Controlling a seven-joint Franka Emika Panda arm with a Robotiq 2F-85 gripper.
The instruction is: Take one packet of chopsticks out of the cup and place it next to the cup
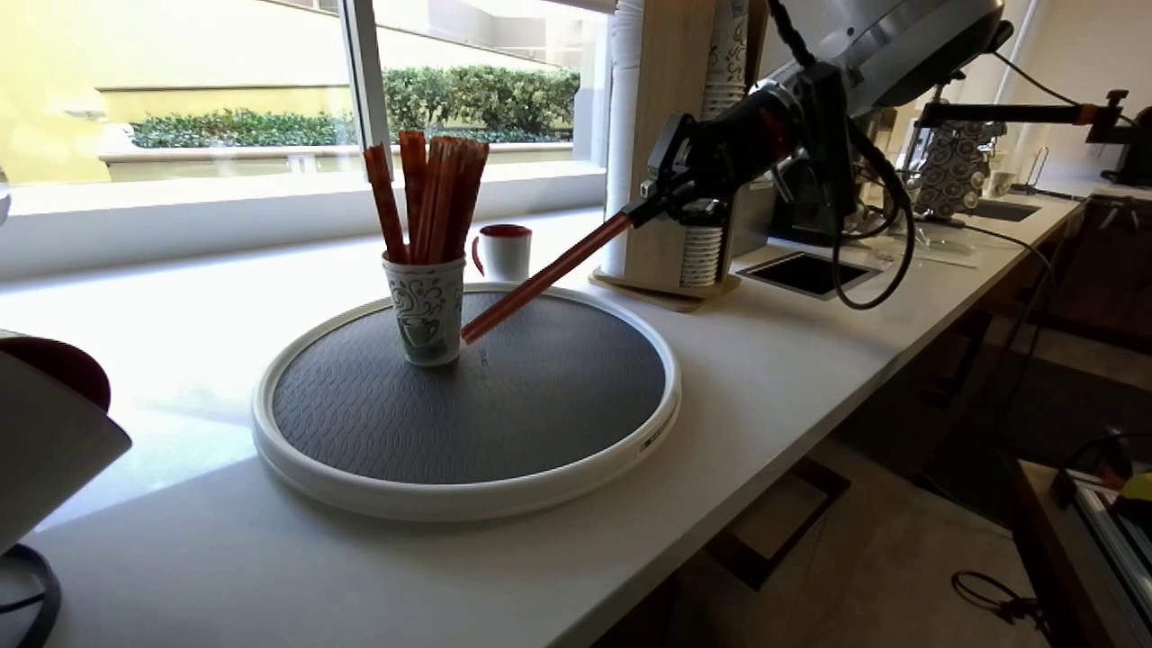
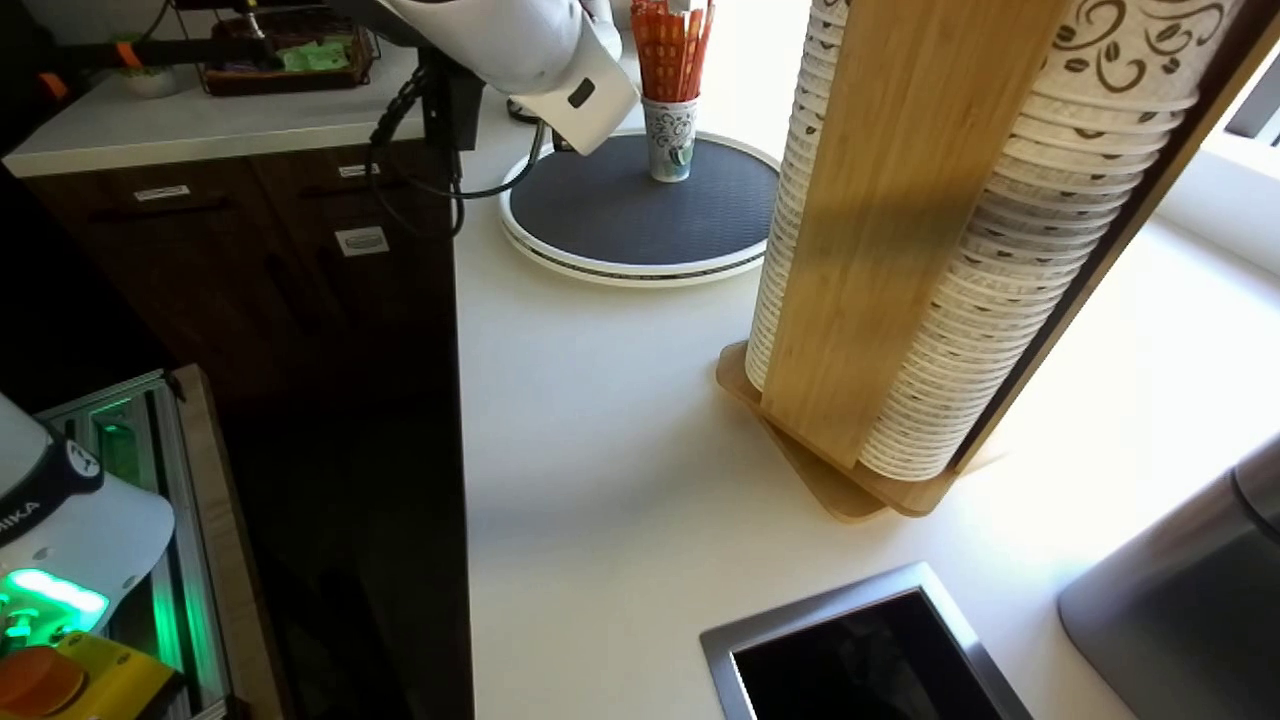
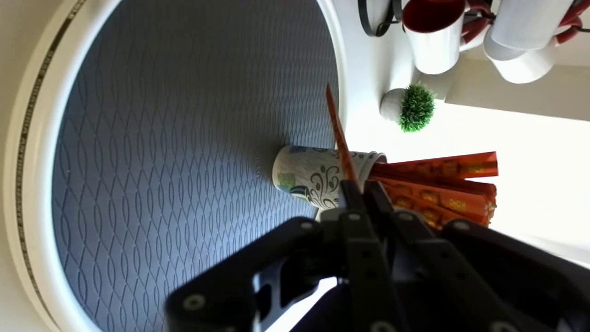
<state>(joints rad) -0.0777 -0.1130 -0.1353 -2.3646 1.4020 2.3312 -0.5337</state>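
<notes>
On one round tray (image 1: 522,423) stands one cup (image 1: 423,310); one claw (image 3: 362,187), pinched together, grips one packet (image 1: 546,279).

Orange-red packet (image 1: 546,278); white cup (image 1: 427,310) with grey-green swirls; grey, white-rimmed tray (image 1: 540,414)

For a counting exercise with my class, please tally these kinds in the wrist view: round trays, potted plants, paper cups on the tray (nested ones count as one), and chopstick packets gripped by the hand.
Round tray: 1
Potted plant: 1
Paper cup on the tray: 1
Packet of chopsticks in the hand: 1
Total: 4
</notes>
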